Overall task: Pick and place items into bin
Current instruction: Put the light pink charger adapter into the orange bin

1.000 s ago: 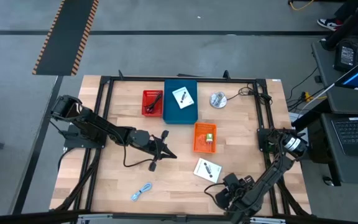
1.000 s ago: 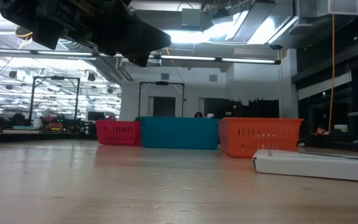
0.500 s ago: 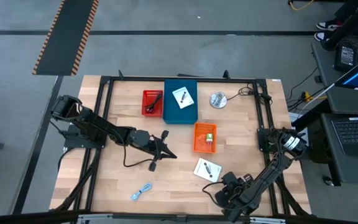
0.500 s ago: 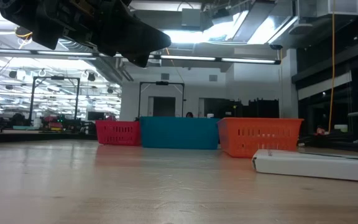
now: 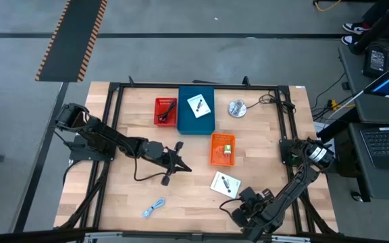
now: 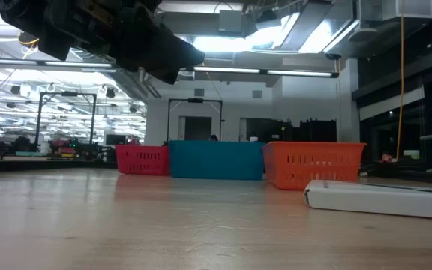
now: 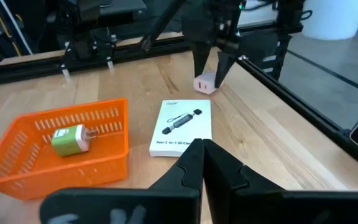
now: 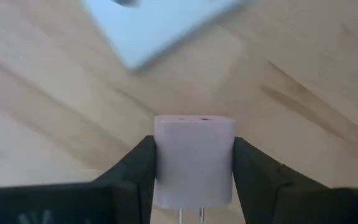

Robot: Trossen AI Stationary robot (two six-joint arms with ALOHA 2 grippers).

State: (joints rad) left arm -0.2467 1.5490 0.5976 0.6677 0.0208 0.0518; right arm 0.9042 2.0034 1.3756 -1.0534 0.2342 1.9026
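Note:
A small pink block point(image 8: 194, 158) with two metal prongs sits between the fingers of my right gripper point(image 7: 211, 62), near the table's near right edge. It also shows as the pink block point(image 7: 205, 84) in the left wrist view. One white card point(image 5: 225, 183) lies flat on the wood just beside it. A second white card point(image 5: 198, 105) lies in the blue bin point(image 5: 196, 125). A black cable point(image 5: 165, 110) is in the red bin, and a green piece point(image 7: 70, 139) in the orange bin point(image 7: 17, 174). The light-blue cable point(image 5: 154, 207) lies near the near edge. My left gripper point(image 7: 201, 152) hovers shut over mid-table. My right gripper pinches the pink block by two opposite side faces point(image 8: 160, 162), one finger on each. Its fingers point(image 7: 199, 59) come from above, pointing down. The prongs point(image 8: 180, 214) point back toward the wrist. Whether the block stands on the wood or hangs just above it, I cannot tell.
A round silver disc point(image 5: 236, 108) with a cable lies at the far right. Red, blue and orange bins stand in a group at the table's far middle. A black frame rail point(image 5: 113, 135) runs around the table. Bare wood lies between the two arms.
My right gripper has shifted slightly toward the table's left, and closed on the pink block.

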